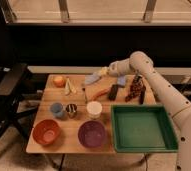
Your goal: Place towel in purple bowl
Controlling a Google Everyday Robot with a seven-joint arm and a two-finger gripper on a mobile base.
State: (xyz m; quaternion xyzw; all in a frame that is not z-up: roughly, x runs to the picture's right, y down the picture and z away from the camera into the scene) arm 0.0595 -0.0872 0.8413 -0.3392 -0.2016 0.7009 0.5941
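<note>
The towel (91, 78) is a pale blue cloth in my gripper, above the back middle of the wooden table (64, 146). My gripper (104, 73) is right at the towel's right end, reaching in from the right and holding it in the air. The purple bowl (92, 134) stands empty at the table's front edge, well in front of the towel and the gripper.
A green tray (143, 145) fills the front right. An orange-red bowl (46, 131) is front left. A blue cup (56, 109), a striped cup (71, 110) and a white cup (94, 109) stand mid-table. An orange (59, 81), a black object (113, 91) and a dark snack bag (135, 87) lie at the back. A chair (9, 90) is at the left.
</note>
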